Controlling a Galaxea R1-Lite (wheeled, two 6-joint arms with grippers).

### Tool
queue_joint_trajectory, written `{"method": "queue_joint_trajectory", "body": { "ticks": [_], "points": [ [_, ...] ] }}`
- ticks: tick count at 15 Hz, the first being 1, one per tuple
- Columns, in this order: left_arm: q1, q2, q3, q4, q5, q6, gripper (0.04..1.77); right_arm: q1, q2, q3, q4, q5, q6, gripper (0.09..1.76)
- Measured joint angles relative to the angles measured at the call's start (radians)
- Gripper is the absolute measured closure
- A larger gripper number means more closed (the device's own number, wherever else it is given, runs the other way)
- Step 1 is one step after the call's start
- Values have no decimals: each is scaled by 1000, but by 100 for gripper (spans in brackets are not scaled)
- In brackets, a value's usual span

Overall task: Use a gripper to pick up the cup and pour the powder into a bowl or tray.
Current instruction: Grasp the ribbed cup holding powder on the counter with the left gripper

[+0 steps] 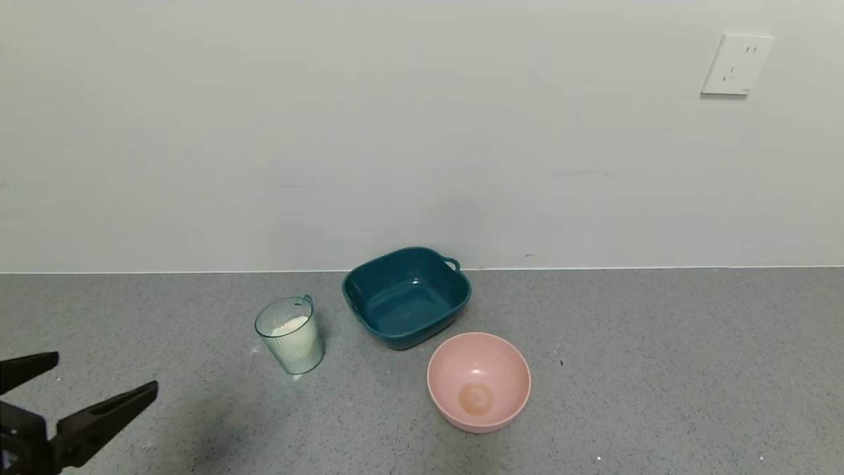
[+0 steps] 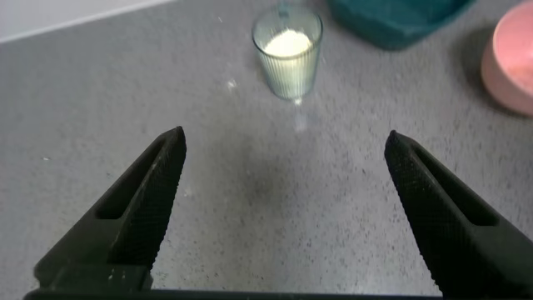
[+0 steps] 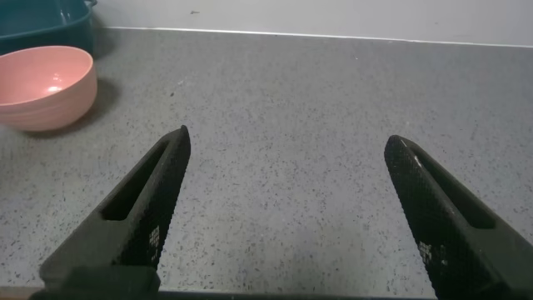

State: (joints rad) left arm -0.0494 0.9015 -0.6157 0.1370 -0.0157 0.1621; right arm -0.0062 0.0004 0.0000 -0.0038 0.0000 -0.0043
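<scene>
From my head camera I see the grey speckled counter (image 1: 659, 369) running back to a pale wall (image 1: 395, 132) with a white socket plate (image 1: 736, 64) at upper right. The cup (image 1: 291, 335) stands upright left of centre, its small handle turned toward the wall, and the powder (image 1: 291, 326) sits inside it as a cream heap. Just to its right, near the wall, is the dark teal tray (image 1: 406, 296). The pink bowl (image 1: 479, 381) sits nearer to me and to the right of the tray, close to it, with a brownish spot at its inside bottom. My left gripper (image 1: 105, 376) reaches in at the lower left corner, its two black fingers spread wide with nothing between them, well apart from the cup.

Through my left wrist camera, the left gripper (image 2: 283, 146) hangs over bare counter (image 2: 250, 217), fingers wide apart and holding nothing. The cup (image 2: 288, 52) stands straight ahead of it, apart from the fingertips, with powder (image 2: 288, 42) showing at its mouth. Edges of the tray (image 2: 391, 18) and the bowl (image 2: 510, 58) lie beyond it to one side.

Through my right wrist camera, my right gripper (image 3: 287, 143) is likewise spread wide and empty above the counter (image 3: 283, 192). The bowl (image 3: 46, 87) rests well off to one side, the tray (image 3: 42, 25) behind it against the wall.
</scene>
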Motion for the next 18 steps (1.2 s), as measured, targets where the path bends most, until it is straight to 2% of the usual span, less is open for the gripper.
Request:
{"method": "queue_joint_trajectory", "body": {
  "ticks": [8, 14, 18],
  "points": [
    [-23, 259, 66, -25, -1, 5, 9, 0, 0, 0, 0, 0, 0, 15],
    [-23, 439, 175, -314, 3, -6, 9, 0, 0, 0, 0, 0, 0, 15],
    [-27, 573, 244, -582, 1, -25, 9, 0, 0, 0, 0, 0, 0, 15]
  ]
}}
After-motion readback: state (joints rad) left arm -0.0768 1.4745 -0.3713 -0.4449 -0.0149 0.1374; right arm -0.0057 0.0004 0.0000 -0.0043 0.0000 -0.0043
